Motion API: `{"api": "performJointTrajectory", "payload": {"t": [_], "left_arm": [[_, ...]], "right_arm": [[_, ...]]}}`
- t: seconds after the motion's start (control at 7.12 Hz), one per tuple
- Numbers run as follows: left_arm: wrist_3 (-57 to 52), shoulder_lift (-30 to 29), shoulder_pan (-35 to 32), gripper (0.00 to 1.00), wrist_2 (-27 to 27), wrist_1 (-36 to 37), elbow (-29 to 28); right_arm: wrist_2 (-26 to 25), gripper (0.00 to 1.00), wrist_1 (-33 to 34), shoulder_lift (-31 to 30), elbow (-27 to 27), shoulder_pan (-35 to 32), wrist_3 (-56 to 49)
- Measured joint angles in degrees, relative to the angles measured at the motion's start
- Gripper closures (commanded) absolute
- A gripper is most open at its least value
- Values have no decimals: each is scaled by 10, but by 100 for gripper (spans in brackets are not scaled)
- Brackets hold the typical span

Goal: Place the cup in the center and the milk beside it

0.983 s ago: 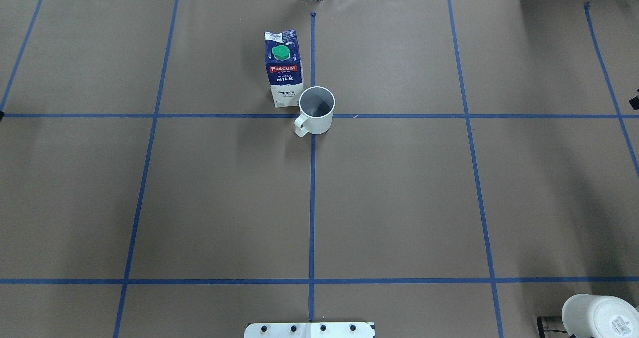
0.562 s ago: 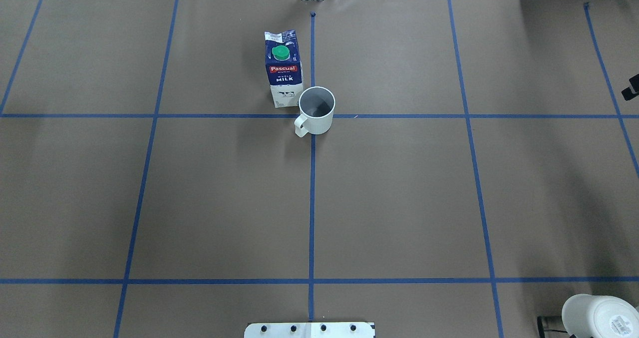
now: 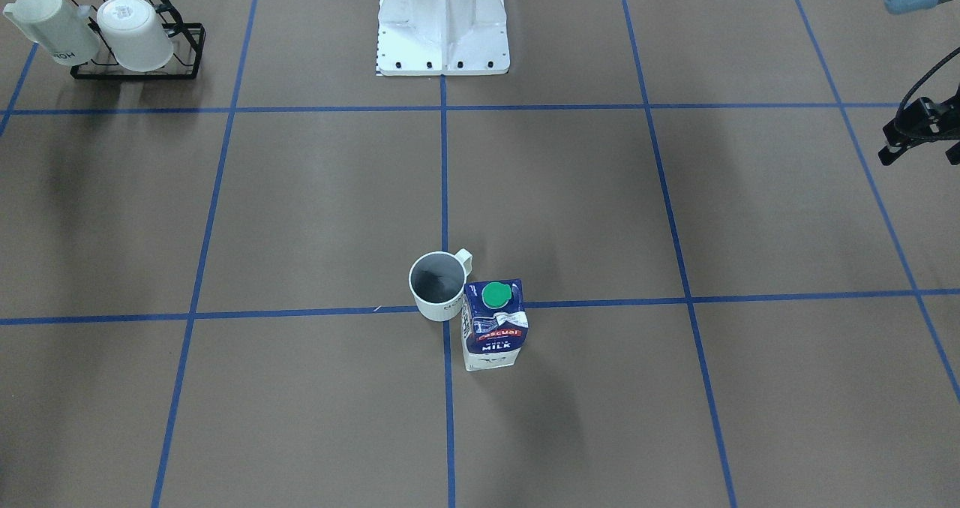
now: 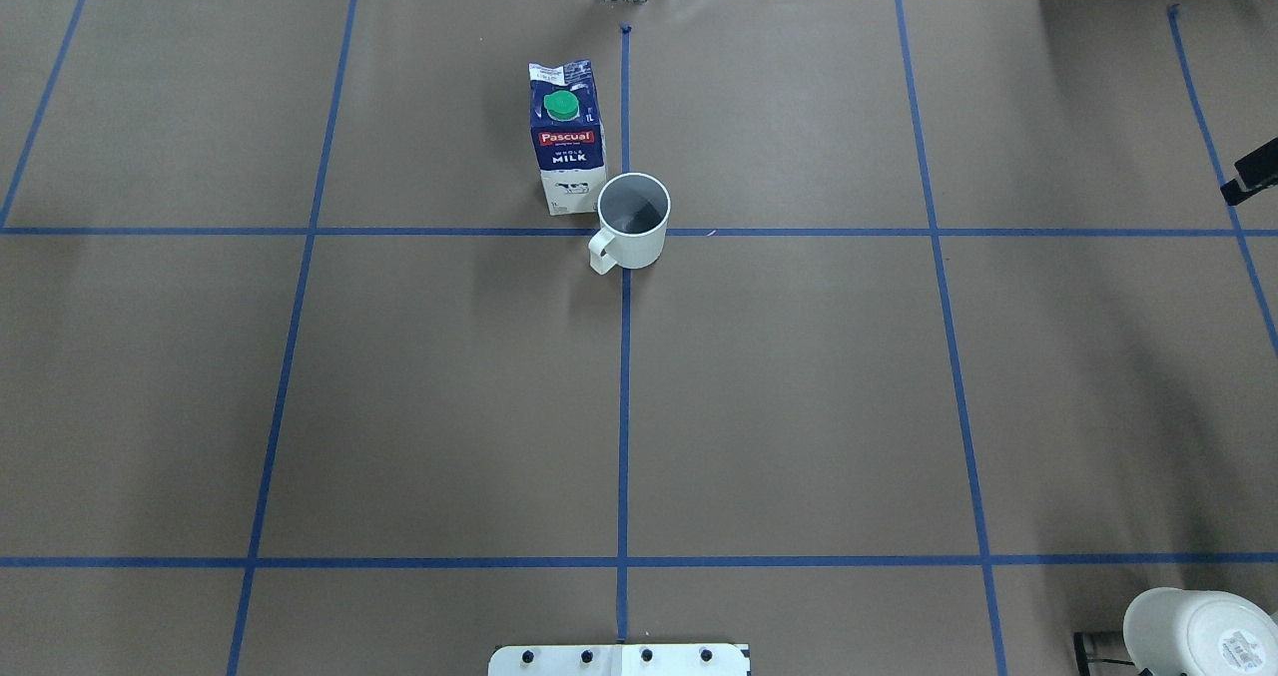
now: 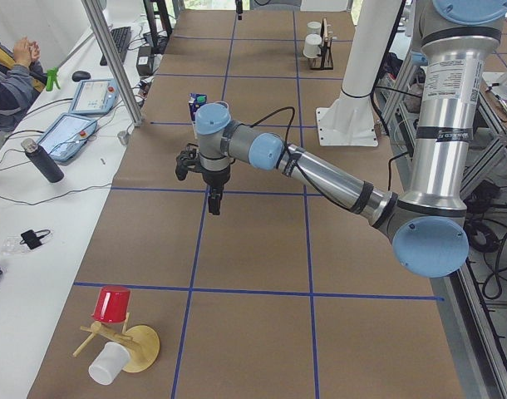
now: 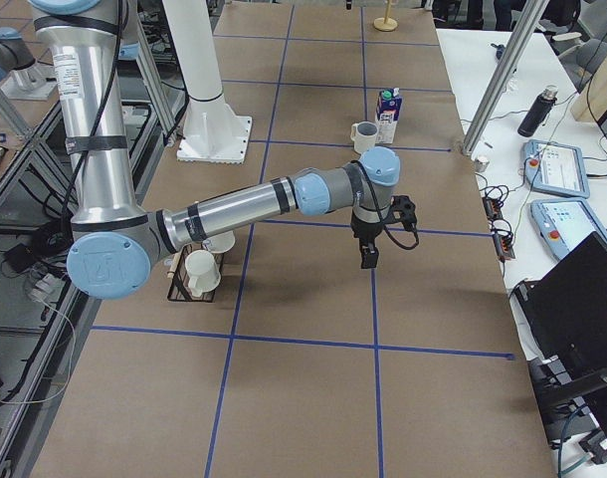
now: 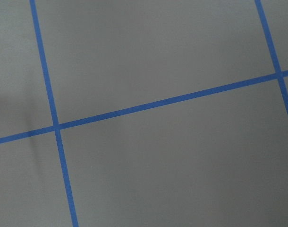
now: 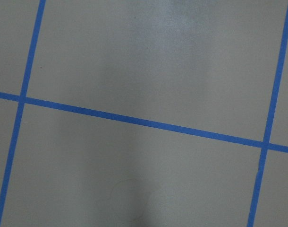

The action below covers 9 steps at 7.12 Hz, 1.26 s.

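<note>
The white cup (image 4: 633,222) stands upright on the middle crossing of the blue tape lines and hides it. Its handle points toward the robot. It also shows in the front-facing view (image 3: 437,287). The milk (image 4: 566,142) stands upright right beside it on the robot's left, on the far side of the cross line, and shows in the front-facing view (image 3: 493,334) too. My left gripper (image 5: 213,204) hangs over bare paper far to the left. My right gripper (image 6: 366,259) hangs far to the right, with only a dark edge in the overhead view (image 4: 1256,172). Both are wide open.
A black rack (image 3: 135,39) with two tilted white mugs stands near the robot's right side. The white robot base (image 3: 442,20) sits at the near middle edge. A wooden stand with a red cup (image 5: 112,305) is at the table's left end. Both wrist views show only paper and tape.
The dark part of my right gripper at the overhead's right edge has moved farther up and slightly inward. A dark bit at the left edge has left the view. Cup and milk have not moved.
</note>
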<state>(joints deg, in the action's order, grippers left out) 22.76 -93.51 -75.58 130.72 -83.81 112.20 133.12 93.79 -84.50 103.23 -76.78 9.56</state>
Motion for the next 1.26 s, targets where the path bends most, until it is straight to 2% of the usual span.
{"api": "performJointTrajectory", "payload": {"t": [0.42, 1.26], "left_arm": [[17, 0, 1, 2, 1, -15, -13], [13, -3, 4, 2, 0, -19, -24]], "right_arm": [[23, 0, 0, -3, 7, 0, 0], [8, 0, 2, -42, 60, 0, -12]]}}
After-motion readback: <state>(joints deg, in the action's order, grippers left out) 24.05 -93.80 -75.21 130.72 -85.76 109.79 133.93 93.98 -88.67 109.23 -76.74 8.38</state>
